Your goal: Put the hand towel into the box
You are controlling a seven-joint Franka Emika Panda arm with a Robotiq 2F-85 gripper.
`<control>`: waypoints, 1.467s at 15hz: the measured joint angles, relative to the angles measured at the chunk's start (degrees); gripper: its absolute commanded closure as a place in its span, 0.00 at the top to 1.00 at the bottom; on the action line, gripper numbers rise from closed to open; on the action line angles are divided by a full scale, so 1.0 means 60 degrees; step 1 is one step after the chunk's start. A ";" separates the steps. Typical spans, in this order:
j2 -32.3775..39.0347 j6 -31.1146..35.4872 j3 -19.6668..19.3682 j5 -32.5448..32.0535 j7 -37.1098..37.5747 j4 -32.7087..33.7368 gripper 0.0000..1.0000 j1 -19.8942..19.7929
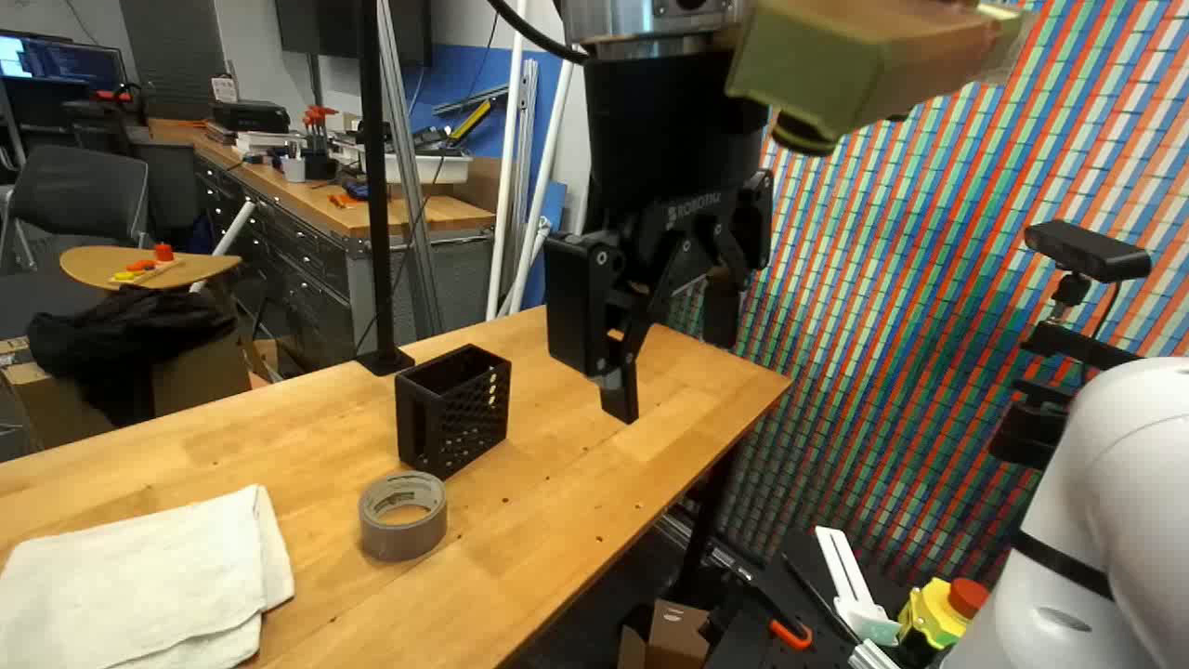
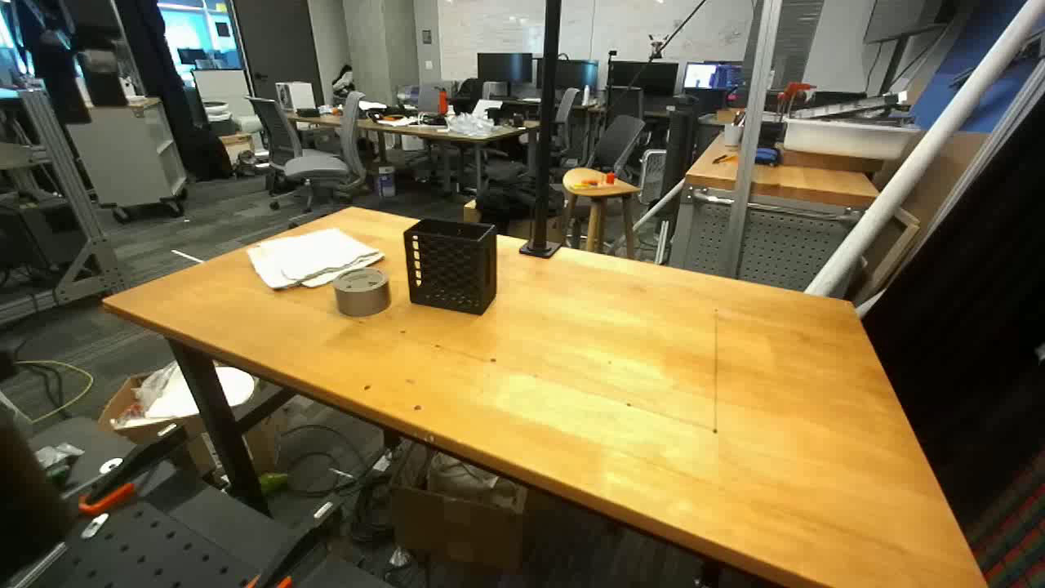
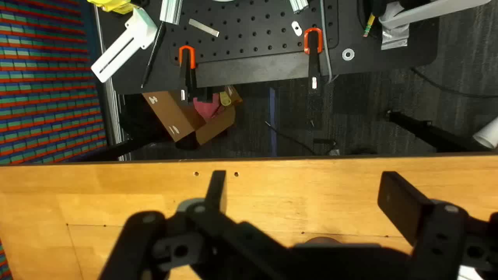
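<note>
Gripper [image 3: 309, 196] hanging above the wooden table [image 1: 557, 548], fingers spread well apart, nothing in their hold. Off to its left, in an exterior view: black box [image 1: 452, 411], upright, top uncovered, sides full of slots. Black pole [image 2: 548, 122] at the table's far edge, behind the box. White hand towel [image 2: 314, 257] left of the box in both exterior views, lying on the wood in flat layers. Grey tape roll [image 2: 362, 294] flat on the table, just beside the box, slim gap showing in an exterior view (partly in the way, to my eye: it edges into the near side of the stretch between towel and box). Wrist view, past the table's edge: orange-tipped clamps [image 3: 314, 62] on a black perforated plate [image 3: 246, 27]. Near right in an exterior view: red-topped yellow switch [image 1: 938, 609] beside the white arm [image 1: 1068, 520]; striped backdrop [image 1: 864, 390] behind.
</note>
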 measured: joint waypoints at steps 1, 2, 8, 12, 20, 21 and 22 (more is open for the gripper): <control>-0.0003 0.0008 0.0000 0.0000 0.0000 0.0032 1.00 0.0000; -0.0011 0.0008 0.0000 0.0000 0.0000 0.0074 1.00 0.0000; -0.0039 0.0008 0.0000 0.0000 0.0000 0.0123 1.00 0.0001; -0.0039 0.0008 0.0000 0.0000 0.0000 0.0124 1.00 0.0001; 0.0465 0.0750 0.0068 -0.0232 -0.0091 0.0295 1.00 0.0070; 0.0610 0.0958 0.0115 -0.0300 -0.0101 0.0396 1.00 0.0092; 0.0788 0.1166 0.0181 -0.0404 -0.0103 0.0523 1.00 0.0106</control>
